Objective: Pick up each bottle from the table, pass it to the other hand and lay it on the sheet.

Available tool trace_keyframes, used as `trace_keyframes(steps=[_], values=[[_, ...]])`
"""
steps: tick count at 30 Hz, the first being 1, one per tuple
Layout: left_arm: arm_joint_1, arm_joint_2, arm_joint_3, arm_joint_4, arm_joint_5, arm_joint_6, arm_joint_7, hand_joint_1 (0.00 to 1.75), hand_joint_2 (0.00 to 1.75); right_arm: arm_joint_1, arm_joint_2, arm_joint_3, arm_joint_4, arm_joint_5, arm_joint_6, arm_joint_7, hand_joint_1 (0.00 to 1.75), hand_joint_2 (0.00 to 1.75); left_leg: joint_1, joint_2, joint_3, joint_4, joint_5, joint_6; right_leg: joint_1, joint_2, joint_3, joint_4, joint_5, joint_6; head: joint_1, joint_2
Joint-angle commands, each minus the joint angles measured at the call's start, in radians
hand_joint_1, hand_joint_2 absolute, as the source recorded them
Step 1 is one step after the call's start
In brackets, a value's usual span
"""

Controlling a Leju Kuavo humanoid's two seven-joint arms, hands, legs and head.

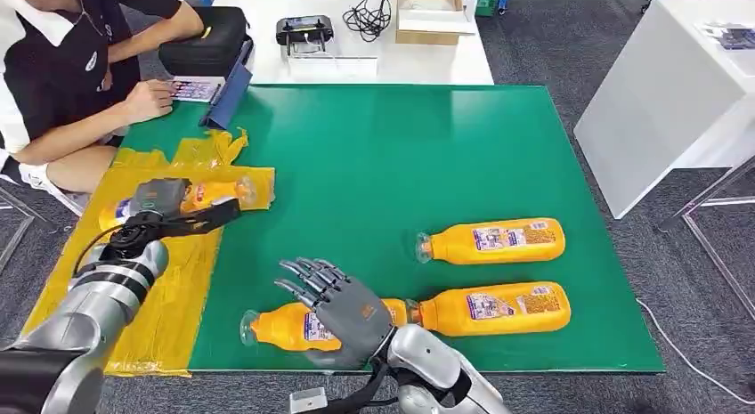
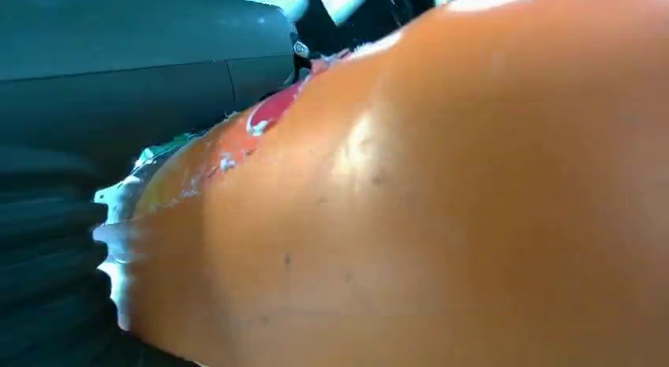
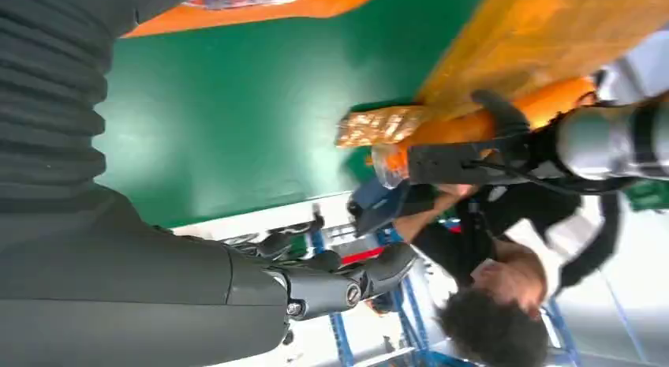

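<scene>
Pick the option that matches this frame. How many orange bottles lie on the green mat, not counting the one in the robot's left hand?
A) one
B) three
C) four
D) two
B: one bottle lies farther back, a second nearer the front edge, and a third partly under the open right hand; the left hand holds a fourth over the yellow sheet.

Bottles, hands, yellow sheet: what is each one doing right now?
Held bottle: gripped by left hand, over the sheet.
Right hand: open, fingers spread, above the near bottle.
Near bottle: lying on the green mat.
Two other bottles: lying down.
Yellow sheet: spread, crumpled.
</scene>
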Motion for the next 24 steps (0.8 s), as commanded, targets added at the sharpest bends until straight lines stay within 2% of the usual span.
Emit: trace_keyframes(steps=[1,8,12,16,18,19,20,21,23,24], values=[[0.060,-0.087,-0.031,-0.011,0.030,-0.002,0.014,0.00,1.75,-0.046,-0.024,-0.001,0.149,0.074,-0.024,0.079,0.00,1.75,0.000,-0.001,0.005,-0.002,-0.001,-0.001,0.000,-0.001,0.006,-0.002,-0.001,0.000,0.000,0.000],[0.080,-0.078,-0.067,0.023,0.016,0.035,0.078,0.00,1.75,-0.063,0.000,-0.013,0.208,0.108,-0.006,0.120,0.00,1.75,0.000,0.001,0.003,-0.001,0.000,-0.001,0.000,0.001,0.003,-0.001,0.000,0.000,0.000,0.000],[0.088,-0.080,-0.072,0.039,0.012,0.046,0.089,0.00,1.75,-0.071,0.009,-0.014,0.239,0.111,0.003,0.126,0.00,1.75,0.000,0.001,0.007,-0.002,-0.001,-0.001,0.000,0.002,0.007,-0.002,-0.001,-0.001,0.000,0.000],[0.099,-0.088,-0.064,0.039,0.023,0.062,0.076,0.00,1.75,-0.074,0.015,-0.016,0.268,0.112,0.012,0.134,0.00,1.75,0.000,0.001,0.006,-0.002,-0.001,-0.001,0.000,0.002,0.006,-0.002,-0.001,0.000,0.000,0.000],[0.115,-0.105,-0.031,0.007,0.082,0.086,0.016,0.00,1.75,-0.075,0.019,-0.026,0.289,0.108,0.019,0.143,0.00,1.75,0.000,0.000,0.004,-0.002,0.000,-0.001,0.000,0.001,0.005,-0.001,0.000,0.000,0.000,0.000],[0.152,-0.138,0.028,-0.081,0.229,0.103,-0.152,0.00,1.75,-0.065,0.021,-0.051,0.296,0.100,0.009,0.163,0.00,1.75,0.000,0.001,0.007,-0.002,-0.001,-0.001,0.000,0.001,0.007,-0.002,-0.001,0.000,0.000,0.000],[0.193,-0.146,0.030,-0.161,0.296,0.092,-0.222,0.00,1.75,-0.059,0.019,-0.062,0.299,0.102,0.000,0.173,0.00,1.75,0.000,0.000,0.006,-0.002,0.000,-0.001,0.000,0.001,0.007,-0.002,-0.001,0.000,0.000,0.000],[0.222,-0.147,0.016,-0.224,0.305,0.079,-0.197,0.00,1.75,-0.057,0.015,-0.065,0.300,0.103,-0.002,0.171,0.00,1.75,0.000,0.000,0.008,-0.003,-0.001,-0.001,0.000,0.000,0.008,-0.003,-0.001,0.000,0.000,0.000],[0.334,-0.172,0.009,-0.476,0.469,0.079,-0.307,0.00,1.75,-0.051,0.019,-0.088,0.314,0.097,0.006,0.185,0.00,1.75,0.000,0.000,0.006,-0.002,-0.001,-0.001,0.000,0.001,0.006,-0.002,-0.001,0.000,0.000,0.000],[0.365,-0.174,-0.011,-0.553,0.487,0.060,-0.276,0.00,1.75,-0.052,0.021,-0.092,0.322,0.099,0.006,0.185,0.00,1.75,0.000,-0.002,0.007,-0.002,-0.001,-0.001,-0.001,-0.001,0.008,-0.003,-0.002,0.000,0.000,0.000]])
